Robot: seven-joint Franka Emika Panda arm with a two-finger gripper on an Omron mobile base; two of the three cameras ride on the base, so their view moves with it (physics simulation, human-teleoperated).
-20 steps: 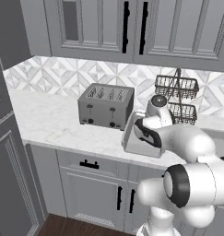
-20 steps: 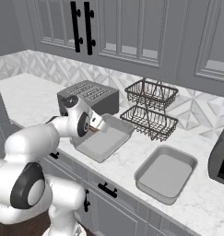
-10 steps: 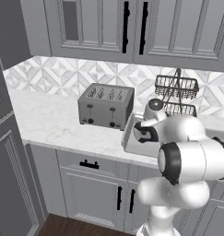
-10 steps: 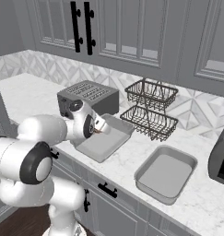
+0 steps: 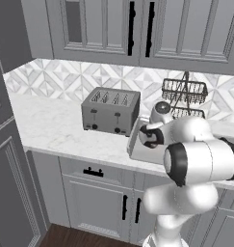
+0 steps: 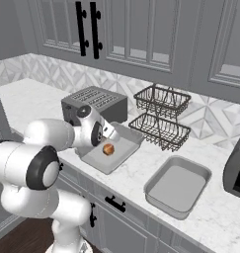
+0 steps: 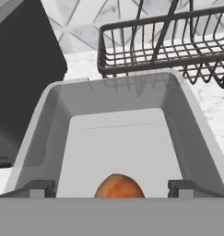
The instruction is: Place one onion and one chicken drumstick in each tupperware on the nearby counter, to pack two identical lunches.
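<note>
From where I stand, the robot's dark two-finger claw [image 7: 111, 188] hangs low over a shallow light-grey rectangular tupperware tray [image 6: 94, 159], with its tips spread wide apart and the small round orange-brown onion [image 6: 108, 148] sitting loose on the tray floor between them, not gripped. In the hand view the onion [image 7: 119, 186] lies around the middle of the tray [image 7: 49, 115] floor, well clear of the closest wall, with bare floor stretching away toward twelve o'clock. A second identical grey tray [image 6: 178, 184] waits at about four o'clock from the first on the white marble-look table [image 6: 136, 180], with nothing in it. The grey slotted toaster [image 6: 93, 103] stands just beside the first tray at ten o'clock, and the black two-tier wire basket rack [image 6: 161, 117] sits close at two o'clock. The risks look plain enough to me: the ball is smooth and could roll along the flat floor if a tip clips it when the claw lifts, though the sloped walls should catch it. A careless swing out could knock the toaster or snag the wire rack. No chicken drumstick is in either tray yet, so most of the packing is left.
</note>
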